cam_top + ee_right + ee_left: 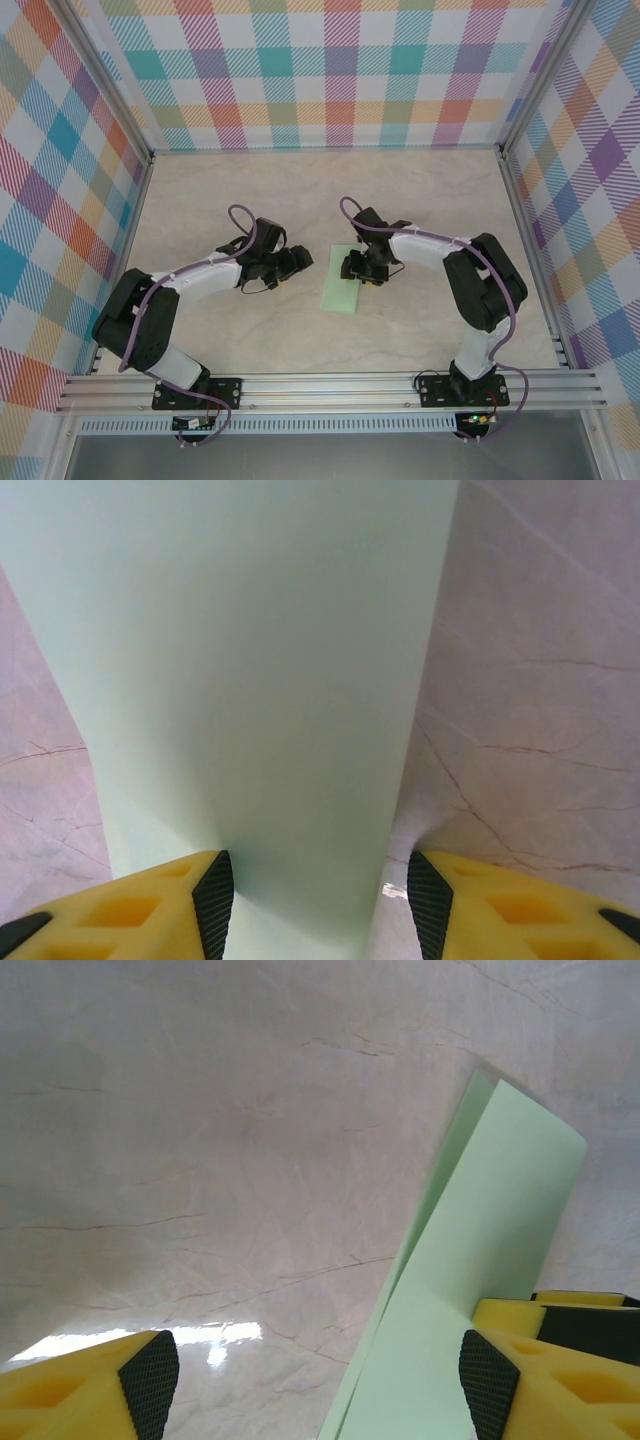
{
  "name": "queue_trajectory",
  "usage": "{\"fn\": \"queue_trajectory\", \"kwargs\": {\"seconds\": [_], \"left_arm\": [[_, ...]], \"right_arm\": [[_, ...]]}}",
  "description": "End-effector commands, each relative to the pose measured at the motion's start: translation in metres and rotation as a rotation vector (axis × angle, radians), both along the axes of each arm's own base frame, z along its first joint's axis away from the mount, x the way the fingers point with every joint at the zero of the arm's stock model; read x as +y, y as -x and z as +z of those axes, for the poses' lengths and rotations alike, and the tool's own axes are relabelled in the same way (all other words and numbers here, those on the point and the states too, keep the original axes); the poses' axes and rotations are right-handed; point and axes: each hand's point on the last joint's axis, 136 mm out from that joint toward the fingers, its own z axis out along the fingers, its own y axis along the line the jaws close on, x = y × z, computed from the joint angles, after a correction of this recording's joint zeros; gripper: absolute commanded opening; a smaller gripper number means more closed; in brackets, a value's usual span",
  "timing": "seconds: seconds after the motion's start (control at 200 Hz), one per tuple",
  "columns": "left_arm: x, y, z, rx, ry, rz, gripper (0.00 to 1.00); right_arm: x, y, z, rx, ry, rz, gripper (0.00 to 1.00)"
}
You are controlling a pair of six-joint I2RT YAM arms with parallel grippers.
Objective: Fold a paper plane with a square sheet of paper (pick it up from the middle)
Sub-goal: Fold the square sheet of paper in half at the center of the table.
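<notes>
The square sheet of paper (345, 285) lies on the table between the arms as a narrow pale green strip, folded in two. In the left wrist view the paper (480, 1260) shows two layers, the upper one slightly lifted. My left gripper (298, 262) is just left of the strip and stands open (320, 1385), with the paper's edge reaching in beside its right pad (488, 1385). My right gripper (358, 268) is over the strip's right edge, about midway along. It is open (320, 900), the paper (250, 680) runs between its pads, and a gap shows beside the right pad (428, 900).
The pale marble tabletop (240, 200) is ringed by checked walls (330, 70) and a metal frame. An aluminium rail (330, 385) with both arm bases runs along the near edge.
</notes>
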Motion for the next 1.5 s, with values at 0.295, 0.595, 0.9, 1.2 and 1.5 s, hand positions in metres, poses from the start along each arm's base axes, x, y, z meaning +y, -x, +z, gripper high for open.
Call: {"fn": "queue_trajectory", "kwargs": {"seconds": [0.295,0.595,0.9,1.2,1.5], "left_arm": [[-0.036,0.000,-0.006,-0.024,0.096,-0.121,0.60],[-0.050,-0.001,-0.013,-0.021,0.109,-0.163,0.53],[-0.037,-0.008,-0.013,-0.078,0.054,-0.095,0.49],[-0.042,-0.008,-0.015,-0.087,0.087,-0.112,0.44],[-0.061,-0.006,-0.012,-0.085,0.140,-0.183,0.36]], "right_arm": [[-0.023,0.015,-0.026,0.151,0.153,-0.097,0.52],[-0.026,0.022,-0.039,0.198,0.195,-0.072,0.55],[-0.031,0.028,-0.052,0.227,0.238,-0.077,0.56],[-0.033,0.031,-0.060,0.248,0.261,-0.087,0.56],[-0.034,0.032,-0.065,0.254,0.274,-0.070,0.55]]}}
